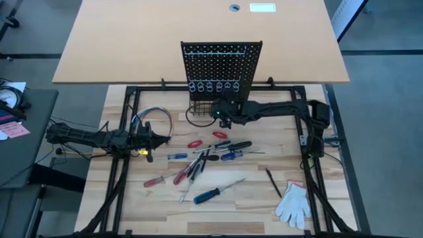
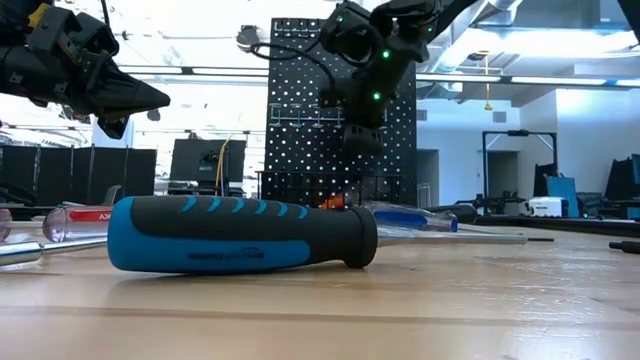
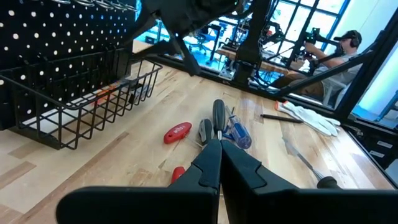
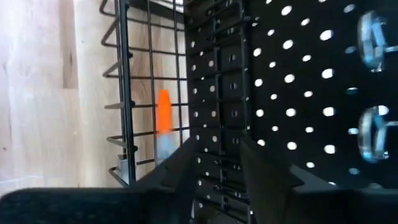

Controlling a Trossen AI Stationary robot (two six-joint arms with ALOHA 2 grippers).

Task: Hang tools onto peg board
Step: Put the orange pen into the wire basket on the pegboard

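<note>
- Left gripper (image 1: pixel 149 157) hovers near the counter's left edge, jaws pressed together, holding nothing.
- Tools (image 1: pixel 210 153) lie scattered mid-counter; a blue-handled screwdriver (image 1: pixel 207 196) sits nearer the front edge.
- Peg board (image 1: pixel 221 63) stands at the back edge, wire basket (image 1: pixel 200 109) at its base with an orange-tipped tool (image 4: pixel 163 124) inside.
- Right gripper (image 1: pixel 224 121) hangs over the basket, jaws partly spread, empty.
- Step looks like a release: best to lift straight up clear of the basket wires before swinging back to the tools.
</note>
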